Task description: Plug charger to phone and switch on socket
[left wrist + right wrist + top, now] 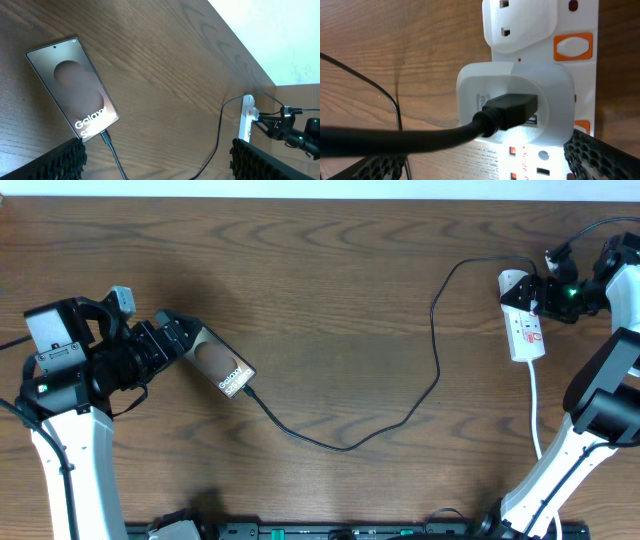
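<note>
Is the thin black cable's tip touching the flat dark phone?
Touching: left wrist view shows the black cable tip plugged into the dark phone.

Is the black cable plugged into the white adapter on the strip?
Yes, the right wrist view shows the cable ending in a black plug seated in the adapter on the strip.

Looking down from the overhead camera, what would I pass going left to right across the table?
Left pincer → phone → black charger cable → white power strip.
</note>
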`<state>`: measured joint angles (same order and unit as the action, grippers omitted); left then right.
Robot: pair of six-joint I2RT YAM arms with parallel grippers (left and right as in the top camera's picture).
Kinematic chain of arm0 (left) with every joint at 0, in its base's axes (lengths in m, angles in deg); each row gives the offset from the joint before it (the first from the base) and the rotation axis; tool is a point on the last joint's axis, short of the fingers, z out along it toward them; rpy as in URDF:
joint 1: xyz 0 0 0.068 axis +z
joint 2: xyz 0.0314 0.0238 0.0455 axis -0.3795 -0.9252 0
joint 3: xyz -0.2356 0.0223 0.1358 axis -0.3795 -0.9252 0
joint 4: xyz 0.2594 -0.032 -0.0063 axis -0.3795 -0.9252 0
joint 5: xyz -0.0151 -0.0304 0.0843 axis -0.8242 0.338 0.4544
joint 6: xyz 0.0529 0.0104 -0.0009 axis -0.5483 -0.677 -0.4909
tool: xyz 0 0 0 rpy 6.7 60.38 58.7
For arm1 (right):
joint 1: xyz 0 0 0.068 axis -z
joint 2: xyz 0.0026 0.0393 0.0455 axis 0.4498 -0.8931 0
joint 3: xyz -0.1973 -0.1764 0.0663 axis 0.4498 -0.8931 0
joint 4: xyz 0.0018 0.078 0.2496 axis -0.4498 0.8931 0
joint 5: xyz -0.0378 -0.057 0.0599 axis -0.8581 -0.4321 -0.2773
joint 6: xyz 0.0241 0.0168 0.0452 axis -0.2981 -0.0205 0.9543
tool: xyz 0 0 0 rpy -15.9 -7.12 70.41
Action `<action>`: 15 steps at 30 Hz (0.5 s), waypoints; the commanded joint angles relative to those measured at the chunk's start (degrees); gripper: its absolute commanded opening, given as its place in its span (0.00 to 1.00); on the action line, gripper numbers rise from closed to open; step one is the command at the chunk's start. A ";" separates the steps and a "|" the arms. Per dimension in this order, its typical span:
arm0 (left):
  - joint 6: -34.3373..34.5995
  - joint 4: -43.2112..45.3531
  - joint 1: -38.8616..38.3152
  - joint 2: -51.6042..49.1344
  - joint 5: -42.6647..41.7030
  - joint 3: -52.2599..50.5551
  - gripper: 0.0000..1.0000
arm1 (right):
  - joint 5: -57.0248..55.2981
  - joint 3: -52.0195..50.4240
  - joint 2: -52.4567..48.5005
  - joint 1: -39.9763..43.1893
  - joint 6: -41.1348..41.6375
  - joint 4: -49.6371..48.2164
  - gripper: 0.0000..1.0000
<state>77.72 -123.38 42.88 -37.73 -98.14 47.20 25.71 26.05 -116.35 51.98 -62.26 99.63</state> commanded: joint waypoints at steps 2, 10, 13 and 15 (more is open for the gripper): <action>-0.35 -0.22 0.24 0.11 0.72 -0.28 0.91 | 2.29 -1.62 -0.61 -0.98 0.00 -0.83 0.99; -0.35 -0.24 0.24 0.11 0.72 -0.28 0.91 | 2.29 -2.95 -0.63 -1.14 1.05 -1.81 0.99; -0.35 -0.24 0.24 0.11 0.72 -0.28 0.91 | 2.32 -2.95 -0.63 -1.38 1.07 -1.79 0.99; -0.35 -0.24 0.24 0.11 0.72 -0.28 0.91 | 2.32 -2.95 -0.63 -1.73 1.07 -1.81 0.99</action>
<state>77.72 -123.38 42.88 -37.73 -98.14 47.20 25.89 24.32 -116.35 51.88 -62.04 97.49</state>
